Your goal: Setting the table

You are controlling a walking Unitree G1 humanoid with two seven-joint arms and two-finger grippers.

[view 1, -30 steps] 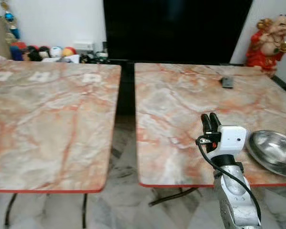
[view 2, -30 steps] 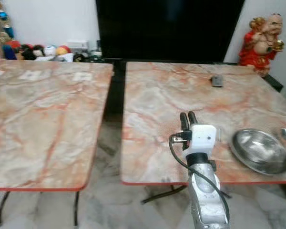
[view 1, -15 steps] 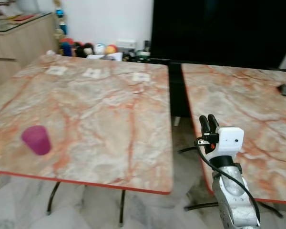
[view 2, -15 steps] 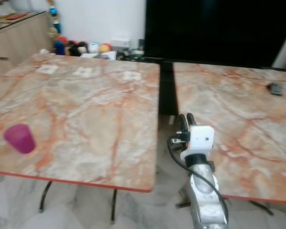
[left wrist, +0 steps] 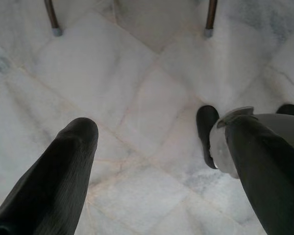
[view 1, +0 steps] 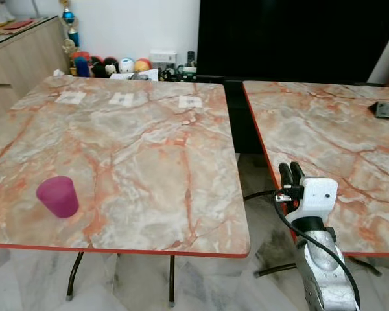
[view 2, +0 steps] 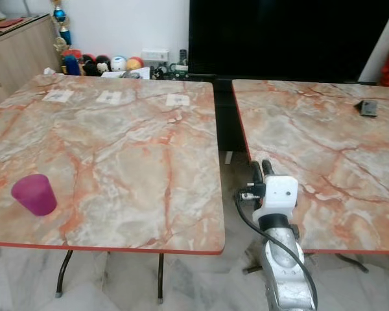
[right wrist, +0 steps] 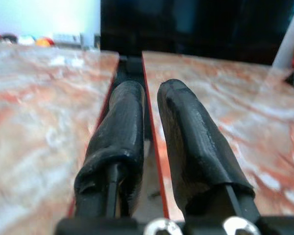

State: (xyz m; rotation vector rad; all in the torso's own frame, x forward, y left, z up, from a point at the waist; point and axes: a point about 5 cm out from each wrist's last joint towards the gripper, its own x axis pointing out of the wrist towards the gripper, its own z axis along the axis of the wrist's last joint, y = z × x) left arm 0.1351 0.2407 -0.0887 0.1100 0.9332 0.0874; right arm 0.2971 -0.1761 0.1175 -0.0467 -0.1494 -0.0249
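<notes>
Panned leftward, camera now shows purple cup (view 1: pixel 58 196) on left table (view 1: pixel 142 149); right gripper (view 1: pixel 291 173) pressed together.

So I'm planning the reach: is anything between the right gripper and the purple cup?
Nothing visible stands on the left table between them. The right gripper is raised by the gap between the tables; the purple cup is near the table's front left.

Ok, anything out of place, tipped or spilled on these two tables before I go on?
Nothing spilled or damaged. The purple cup stands upright near the left table's front edge. A small dark object lies at the right table's far side. The right gripper, fingers together, is raised at the gap between them.
</notes>
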